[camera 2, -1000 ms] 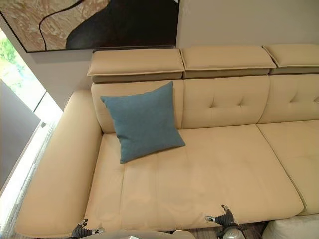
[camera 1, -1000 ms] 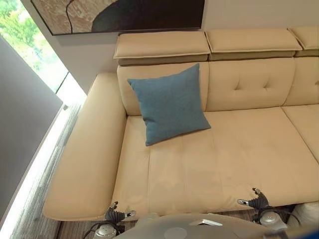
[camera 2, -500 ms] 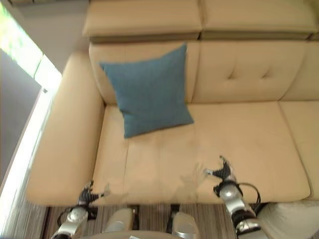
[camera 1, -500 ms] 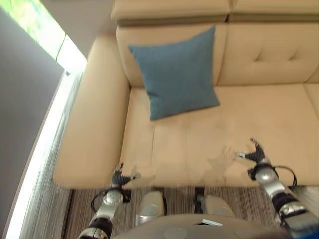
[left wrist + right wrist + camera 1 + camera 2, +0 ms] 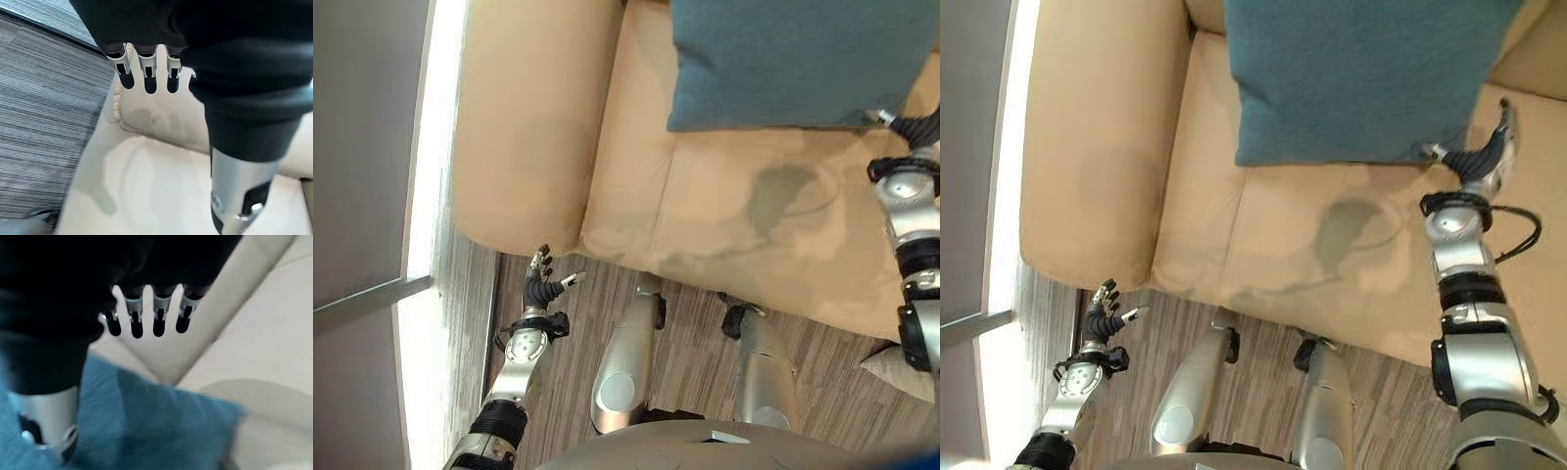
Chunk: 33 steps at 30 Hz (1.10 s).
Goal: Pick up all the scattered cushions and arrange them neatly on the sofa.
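A blue square cushion [image 5: 793,59] leans against the backrest of the beige sofa [image 5: 734,225], with its lower edge on the seat. My right hand [image 5: 1484,157] hovers over the seat at the cushion's lower right corner. It is open, its fingers [image 5: 146,316] straight, and the blue cloth [image 5: 146,431] lies just below the palm, ungrasped. Down over the floor, my left hand [image 5: 540,289] is open in front of the sofa's armrest corner, and its fingers [image 5: 146,73] point at the beige leather and hold nothing.
The wide armrest [image 5: 524,117] closes off the sofa's left end. Striped carpet [image 5: 597,333] runs along the sofa front. A bright window strip [image 5: 421,196] and a grey wall lie to the left. A pale padded thing [image 5: 906,364] sits on the floor at the lower right.
The camera has tipped down and closer to the sofa. My right hand has risen to the cushion's lower right corner. My left hand now sits below the armrest, over the floor.
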{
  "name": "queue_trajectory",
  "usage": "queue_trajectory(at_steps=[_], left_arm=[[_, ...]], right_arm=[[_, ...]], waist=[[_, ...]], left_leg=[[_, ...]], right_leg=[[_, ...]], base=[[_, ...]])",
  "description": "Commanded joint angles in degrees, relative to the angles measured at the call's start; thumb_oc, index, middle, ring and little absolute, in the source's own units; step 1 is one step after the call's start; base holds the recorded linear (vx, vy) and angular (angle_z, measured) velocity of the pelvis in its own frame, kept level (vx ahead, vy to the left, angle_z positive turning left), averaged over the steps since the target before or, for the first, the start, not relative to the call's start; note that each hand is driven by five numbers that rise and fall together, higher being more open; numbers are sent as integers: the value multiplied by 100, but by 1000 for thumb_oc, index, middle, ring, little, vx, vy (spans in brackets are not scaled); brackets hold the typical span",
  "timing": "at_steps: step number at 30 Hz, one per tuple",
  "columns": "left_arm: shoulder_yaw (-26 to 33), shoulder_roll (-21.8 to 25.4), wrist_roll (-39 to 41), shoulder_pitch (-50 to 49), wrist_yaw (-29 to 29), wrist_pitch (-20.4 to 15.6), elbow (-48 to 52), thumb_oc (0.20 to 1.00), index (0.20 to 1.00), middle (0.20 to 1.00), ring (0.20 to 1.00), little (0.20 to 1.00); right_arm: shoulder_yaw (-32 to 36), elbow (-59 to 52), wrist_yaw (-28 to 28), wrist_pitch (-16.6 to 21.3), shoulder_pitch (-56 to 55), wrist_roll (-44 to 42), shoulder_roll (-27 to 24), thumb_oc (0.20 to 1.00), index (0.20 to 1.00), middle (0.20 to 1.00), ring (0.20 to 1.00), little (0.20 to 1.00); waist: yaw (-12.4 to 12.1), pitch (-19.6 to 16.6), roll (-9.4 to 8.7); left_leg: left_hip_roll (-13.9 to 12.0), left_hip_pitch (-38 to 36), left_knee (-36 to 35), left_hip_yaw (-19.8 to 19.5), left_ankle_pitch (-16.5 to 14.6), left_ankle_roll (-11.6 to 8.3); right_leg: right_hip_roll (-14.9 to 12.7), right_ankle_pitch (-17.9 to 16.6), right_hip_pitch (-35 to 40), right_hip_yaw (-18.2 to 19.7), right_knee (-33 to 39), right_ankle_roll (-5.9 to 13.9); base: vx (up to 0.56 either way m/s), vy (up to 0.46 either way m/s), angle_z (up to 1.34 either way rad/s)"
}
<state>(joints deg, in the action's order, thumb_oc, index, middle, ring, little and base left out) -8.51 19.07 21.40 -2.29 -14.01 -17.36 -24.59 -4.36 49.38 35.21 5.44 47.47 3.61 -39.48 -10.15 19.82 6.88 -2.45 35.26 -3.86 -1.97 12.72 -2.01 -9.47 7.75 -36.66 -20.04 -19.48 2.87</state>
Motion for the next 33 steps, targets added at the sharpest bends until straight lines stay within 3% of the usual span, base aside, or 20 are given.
queue_trajectory(at_steps=[1,5,6,7,9,10,12,15,16,18,19,20,21,23,24,26,27,29,30,33], left_arm=[[-42,169,128,-59,34,-319,-30,1000,1000,1000,1000,1000],[-109,162,185,-48,124,-349,79,1000,1000,1000,1000,1000],[-143,178,202,-53,169,-348,117,1000,1000,1000,1000,1000],[-148,170,230,-62,196,-345,138,1000,1000,1000,1000,1000],[-162,127,255,-85,226,-323,166,1000,1000,1000,1000,1000],[-401,-14,173,869,-75,-112,-703,1000,1000,1000,1000,1000],[-453,-24,246,1066,-82,-125,-1083,1000,1000,1000,1000,1000],[-537,-75,285,1078,-58,-100,-1152,1000,1000,1000,1000,1000],[-533,-69,314,1075,-43,-97,-1150,1000,1000,1000,1000,1000],[-512,-45,365,1077,-35,-93,-1151,1000,1000,1000,1000,1000],[-498,-46,403,1061,-38,-84,-1178,1000,1000,1000,1000,1000],[-474,-33,441,1070,-31,-77,-1197,1000,1000,1000,1000,1000],[-433,-29,493,1073,-25,-73,-1226,1000,1000,1000,1000,1000],[-406,-3,524,1104,-15,-74,-1226,1000,1000,1000,1000,1000],[-390,6,543,1117,-25,-78,-1227,1000,1000,1000,1000,1000],[-358,9,568,1137,-50,-80,-1229,1000,1000,1000,1000,1000],[-355,15,574,1170,-63,-85,-1243,1000,1000,1000,1000,1000],[-323,15,572,1316,-122,-86,-1330,1000,1000,1000,1000,1000],[-322,17,568,1386,-140,-93,-1363,1000,1000,1000,1000,1000],[-308,55,559,1584,-229,-89,-1448,1000,1000,1000,1000,1000]], right_arm=[[-394,136,483,169,-179,67,-487,1000,1000,1000,1000,1000],[-637,417,325,276,209,-193,-789,1000,1000,1000,1000,1000],[-724,471,193,369,324,-430,-895,542,542,542,542,542],[-792,459,118,418,368,-508,-945,200,200,200,200,200],[-836,306,69,491,356,-635,-888,200,200,200,200,200],[-948,78,108,527,461,-706,-413,200,200,200,200,200],[-1021,303,207,481,780,-683,-275,200,200,200,200,200],[-1105,513,164,472,863,-759,-37,200,200,200,200,200],[-1103,549,143,463,867,-806,-4,200,200,200,200,200],[-1083,604,128,470,835,-879,122,200,200,200,200,200],[-1081,611,120,475,815,-917,200,200,200,200,200,200],[-1076,596,105,466,780,-924,298,200,200,200,200,200],[-1090,560,84,455,756,-901,371,200,200,200,200,200],[-1058,531,73,449,727,-912,442,200,200,200,200,200],[-1064,519,75,443,714,-916,540,200,200,200,200,200],[-1057,458,81,428,670,-890,640,200,200,200,200,200],[-1039,412,90,421,640,-864,703,200,200,200,200,200],[-1087,357,74,398,580,-757,856,200,200,200,200,200],[-1097,324,69,382,582,-729,891,200,200,200,200,200],[-1096,302,80,348,587,-709,1011,200,200,200,200,200]], waist=[[-47,-844,-206],[-145,-974,-188],[-199,-1008,-205],[-206,-1040,-218],[-202,-1092,-241],[1,-1134,-290],[25,-1203,-327],[51,-1288,-360],[58,-1258,-353],[67,-1270,-352],[74,-1321,-368],[70,-1273,-355],[82,-1311,-366],[80,-1264,-353],[83,-1296,-350],[85,-1294,-345],[89,-1253,-337],[113,-1296,-342],[122,-1247,-333],[154,-1255,-324]], left_leg=[[-215,-82,-114,115,-710,-688],[-199,201,-114,59,-680,-688],[-183,278,-114,49,-664,-700],[-184,318,-114,42,-662,-703],[-182,364,-114,35,-671,-701],[-200,346,-114,69,-684,-715],[-178,342,-114,32,-700,-715],[-159,353,-114,-12,-708,-723],[-132,421,-114,-5,-553,-687],[-123,422,-114,-21,-558,-688],[-139,354,-114,-41,-704,-722],[-126,403,-114,-22,-558,-696],[-151,333,-114,-44,-710,-725],[-130,394,-114,-19,-556,-692],[-147,328,-114,-53,-708,-719],[-150,337,-114,-56,-700,-718],[-129,404,-114,-33,-551,-684],[-148,361,-114,-54,-693,-717],[-126,430,-114,-43,-540,-688],[-125,458,-114,-49,-534,-685]], right_leg=[[60,-719,72,12,1442,632],[30,-683,-334,58,1285,650],[12,-674,-432,58,1260,660],[3,-673,-498,69,1233,665],[-3,-660,-541,80,1219,668],[32,-677,-569,118,1213,671],[43,-681,-517,117,1269,669],[43,-690,-490,90,1297,666],[14,-866,-546,19,1306,615],[12,-879,-537,13,1322,621],[42,-733,-472,76,1337,678],[16,-896,-515,9,1354,631],[42,-743,-456,87,1351,687],[8,-901,-519,25,1333,632],[35,-744,-459,103,1336,681],[34,-744,-477,106,1327,680],[6,-904,-544,40,1324,625],[30,-751,-496,113,1331,673],[1,-909,-558,44,1328,618],[-9,-928,-602,53,1324,619]], base=[[-5,35,19],[0,10,2],[13,-2,4],[18,-11,7],[32,5,5],[50,26,1],[51,-12,-6],[-1,-26,-8],[-78,27,6],[6,3,8],[7,9,5],[86,-13,2],[0,0,0],[-6,8,-2],[-10,17,-3],[-8,10,-1],[-87,37,0],[0,0,0],[0,0,0],[-29,11,0]])
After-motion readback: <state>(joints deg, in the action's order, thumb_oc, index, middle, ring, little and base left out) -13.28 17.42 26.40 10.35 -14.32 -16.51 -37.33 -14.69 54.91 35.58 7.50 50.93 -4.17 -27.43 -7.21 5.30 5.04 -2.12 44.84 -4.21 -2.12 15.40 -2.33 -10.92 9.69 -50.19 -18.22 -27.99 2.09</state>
